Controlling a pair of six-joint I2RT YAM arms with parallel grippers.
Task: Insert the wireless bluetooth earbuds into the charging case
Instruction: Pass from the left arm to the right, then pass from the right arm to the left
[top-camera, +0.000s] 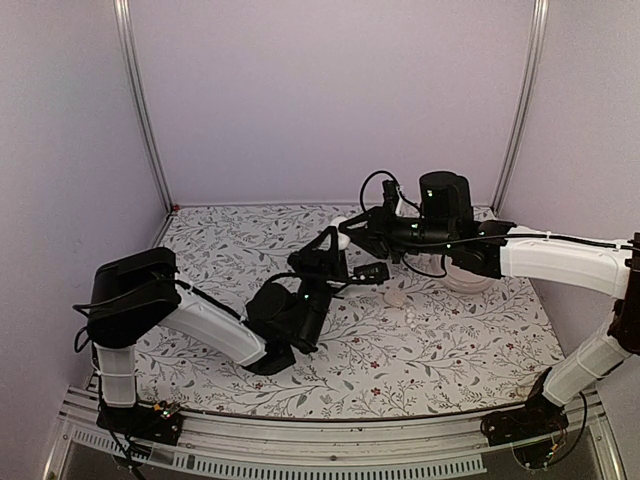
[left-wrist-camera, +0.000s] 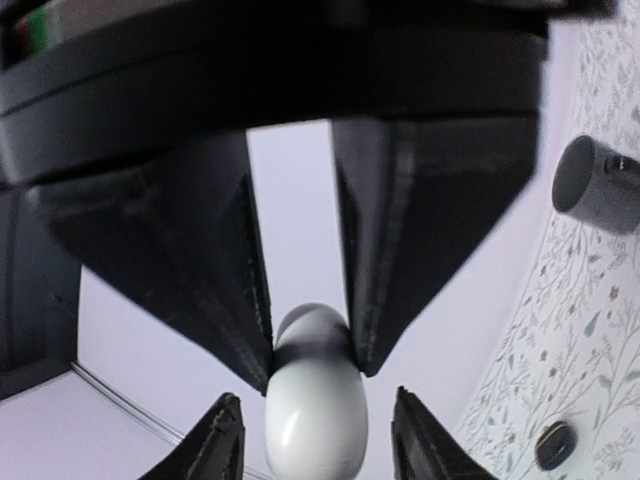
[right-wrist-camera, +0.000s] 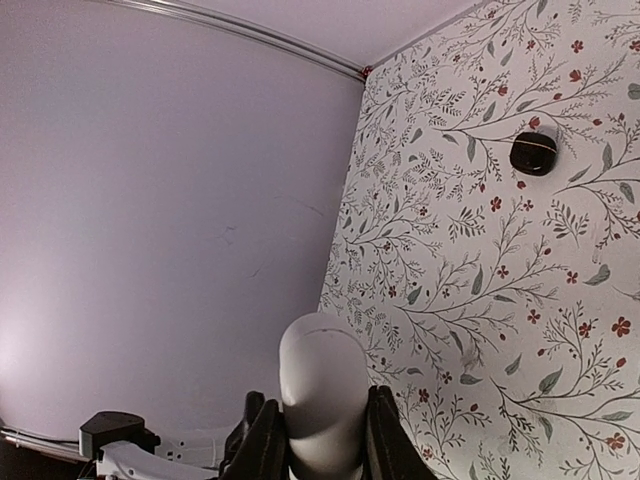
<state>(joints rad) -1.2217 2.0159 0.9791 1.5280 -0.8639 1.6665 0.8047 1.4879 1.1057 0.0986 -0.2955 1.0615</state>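
The white charging case (top-camera: 340, 225) hangs in the air above the middle of the table, between both grippers. My left gripper (left-wrist-camera: 318, 365) is opening around its rounded far end (left-wrist-camera: 315, 420). My right gripper (right-wrist-camera: 318, 398) comes from the other side, and its fingers lie against both sides of the case (right-wrist-camera: 320, 365). In the left wrist view a thin gap still shows beside the left gripper's fingers (left-wrist-camera: 222, 440). Two small white earbuds (top-camera: 397, 297) (top-camera: 412, 315) lie on the floral tablecloth, below and to the right of the grippers.
A small black object (top-camera: 372, 272) (right-wrist-camera: 534, 153) sits on the cloth just left of the earbuds. A white round container (top-camera: 468, 280) stands under the right arm's forearm. Pale walls enclose the table at the back and on both sides.
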